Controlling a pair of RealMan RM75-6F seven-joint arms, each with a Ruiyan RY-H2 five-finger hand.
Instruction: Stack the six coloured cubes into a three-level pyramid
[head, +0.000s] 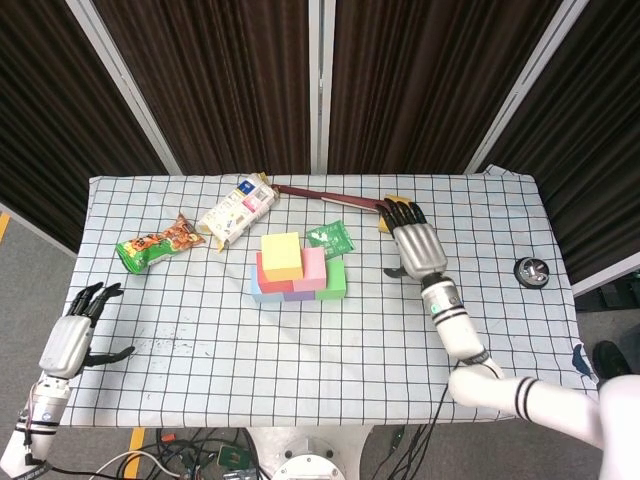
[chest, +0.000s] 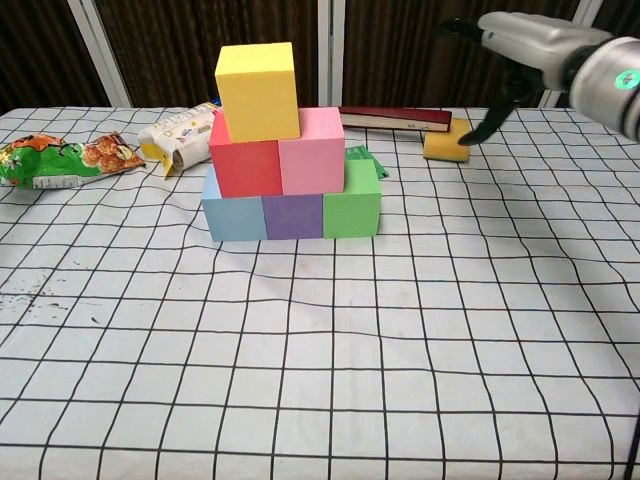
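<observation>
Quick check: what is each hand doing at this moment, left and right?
Left hand: open, holding nothing, low by the table's near left corner.
Right hand: open, empty, fingers spread, clear of the pyramid.

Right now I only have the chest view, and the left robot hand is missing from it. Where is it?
Observer: The left robot hand is at the near left edge of the table, fingers apart, holding nothing.
Operator: Is the right one clear of the cubes?
Observer: Yes. The right robot hand is open, well to the right of the pyramid.
Operator: Anything further right?
Observer: A small dark round thing lies near the table's right edge.
</observation>
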